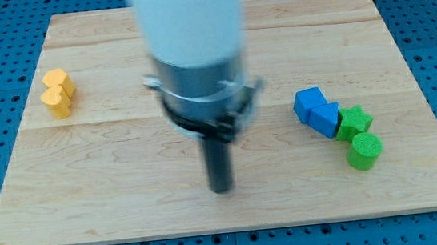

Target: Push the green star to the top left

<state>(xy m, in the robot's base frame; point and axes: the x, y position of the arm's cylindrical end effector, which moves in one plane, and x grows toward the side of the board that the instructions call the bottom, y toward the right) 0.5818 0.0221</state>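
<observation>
1. The arm ends in a plain dark rod with no fingers to spread or press together; my tip (222, 189) is seen moving bare over the wooden board (125, 155), touching no block, low and near the middle of the view.

2. The green star (354, 121) is placed well apart from the tip, toward the view's right. It is wedged against a blue block (324, 118) on its left, with a green cylinder (363, 150) just below it, seemingly touching.

3. A second blue block (309, 102) is set against the first, up and to the left. Two yellow blocks (57, 93), shapes not clearly made out, are found together near the view's left edge, close to the top left.

4. Risk is judged as follows: the star's path to the top left is barred by the blue pair, so a push from its lower right would likely carry those blocks along, or the star could be turned aside and slip off the rod.

5. The green cylinder could also be dragged if the tip is brought in between it and the star.

6. Later, the yellow blocks might be struck near the goal corner.

7. The arm is shown hanging upright from the view's top, its white and grey body blurred, the rod pointing straight down.
</observation>
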